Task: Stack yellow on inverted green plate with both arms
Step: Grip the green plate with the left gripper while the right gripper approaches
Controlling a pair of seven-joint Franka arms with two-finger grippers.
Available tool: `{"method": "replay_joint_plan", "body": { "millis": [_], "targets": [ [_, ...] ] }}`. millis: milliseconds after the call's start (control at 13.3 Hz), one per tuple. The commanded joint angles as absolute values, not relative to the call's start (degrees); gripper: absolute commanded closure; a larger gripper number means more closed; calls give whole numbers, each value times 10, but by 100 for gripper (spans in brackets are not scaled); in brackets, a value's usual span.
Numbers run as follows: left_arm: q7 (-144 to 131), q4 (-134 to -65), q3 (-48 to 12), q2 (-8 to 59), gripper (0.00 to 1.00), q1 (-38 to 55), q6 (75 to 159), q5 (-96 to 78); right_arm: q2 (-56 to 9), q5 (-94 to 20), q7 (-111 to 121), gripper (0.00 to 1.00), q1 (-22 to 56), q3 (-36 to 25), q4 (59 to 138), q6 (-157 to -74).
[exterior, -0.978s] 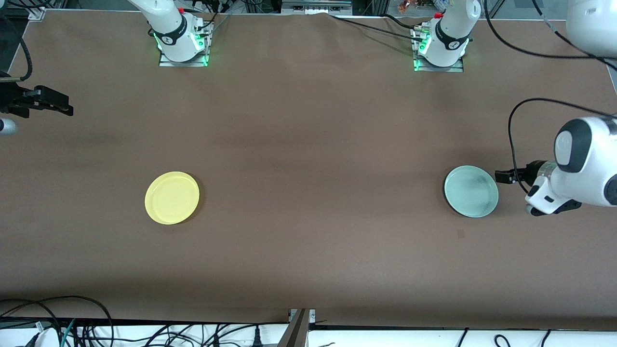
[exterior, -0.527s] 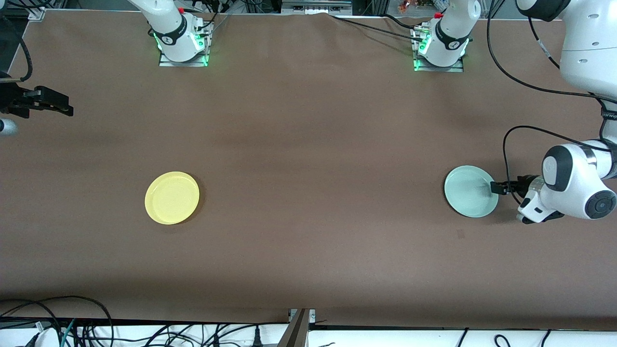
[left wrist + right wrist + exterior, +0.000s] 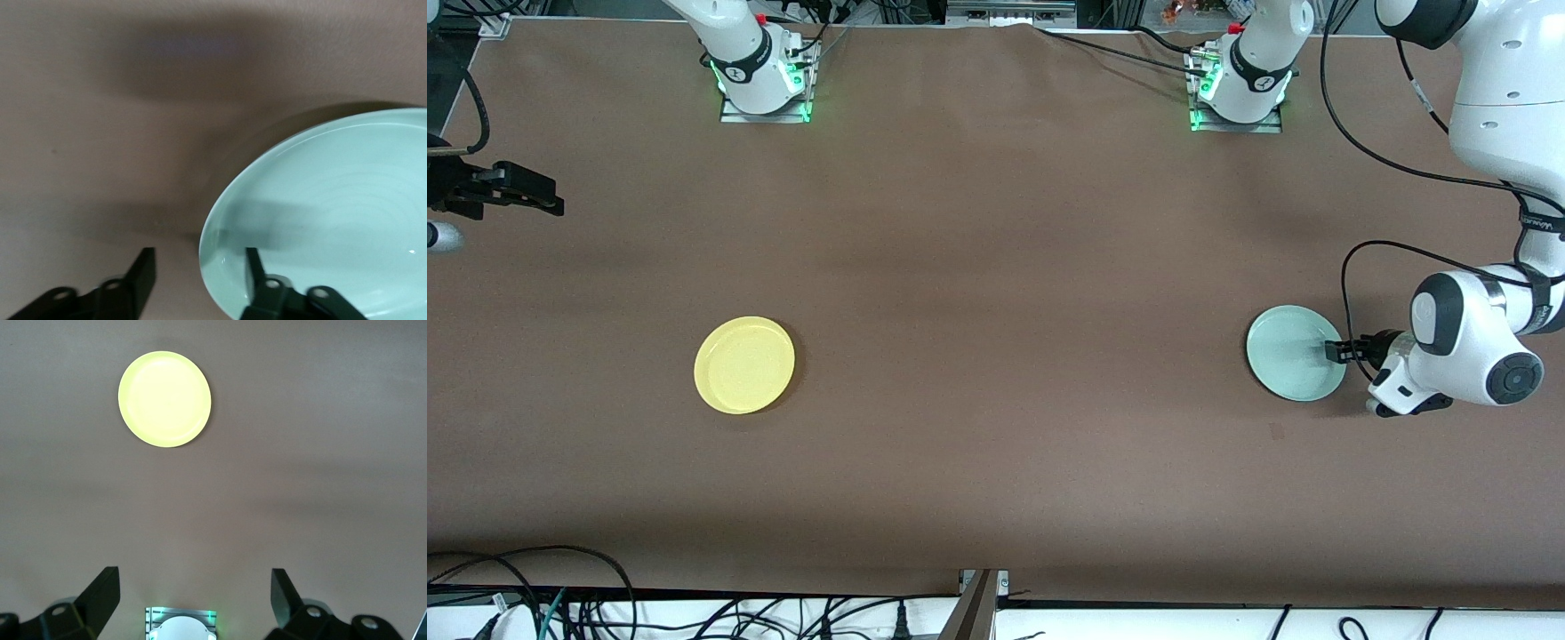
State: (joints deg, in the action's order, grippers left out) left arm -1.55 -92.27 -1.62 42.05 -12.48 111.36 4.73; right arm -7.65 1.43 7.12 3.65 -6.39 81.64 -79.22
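Note:
The pale green plate [image 3: 1291, 356] lies inside-up on the brown table toward the left arm's end. My left gripper [image 3: 1334, 352] is low at the plate's edge on that end, open. In the left wrist view, one finger [image 3: 255, 270] is over the green plate's [image 3: 333, 213] inside and the other [image 3: 139, 273] is outside over the table, so the rim lies between them at my left gripper [image 3: 198, 268]. The yellow plate [image 3: 744, 364] lies inside-up toward the right arm's end and shows in the right wrist view [image 3: 165, 399]. My right gripper [image 3: 538, 197] [image 3: 192, 590] waits open, high over that end.
The two arm bases [image 3: 763, 84] [image 3: 1238, 93] stand along the table edge farthest from the front camera. Cables [image 3: 560, 604] lie past the table's near edge. The left arm's elbow [image 3: 1467, 351] hangs over its end of the table.
My left arm has moved toward the green plate and lowered; its open fingers now straddle the rim. The right arm and both plates have not moved.

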Motion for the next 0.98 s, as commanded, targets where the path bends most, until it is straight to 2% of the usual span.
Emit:
{"method": "replay_joint_plan", "body": {
  "millis": [0,75,150,301,602,903],
  "targets": [
    [3,-939,-17,417,73,-125,1127,49,-84,10,71,0,32,-62,805,-791],
    [4,-939,-18,417,92,-125,1123,50,-97,14,71,0,33,-61,805,-791],
    [3,-939,-18,417,100,-123,1122,50,-98,12,71,0,32,-62,805,-792],
    [1,-938,-17,417,100,-120,1117,53,-113,17,70,0,31,-62,805,-817],
    [-5,-891,-19,410,100,-105,1040,55,-134,25,71,0,30,-62,807,-827],
    [-1,-875,-26,382,100,-98,1013,57,-189,21,69,0,23,-62,809,-858]
  ]
}}
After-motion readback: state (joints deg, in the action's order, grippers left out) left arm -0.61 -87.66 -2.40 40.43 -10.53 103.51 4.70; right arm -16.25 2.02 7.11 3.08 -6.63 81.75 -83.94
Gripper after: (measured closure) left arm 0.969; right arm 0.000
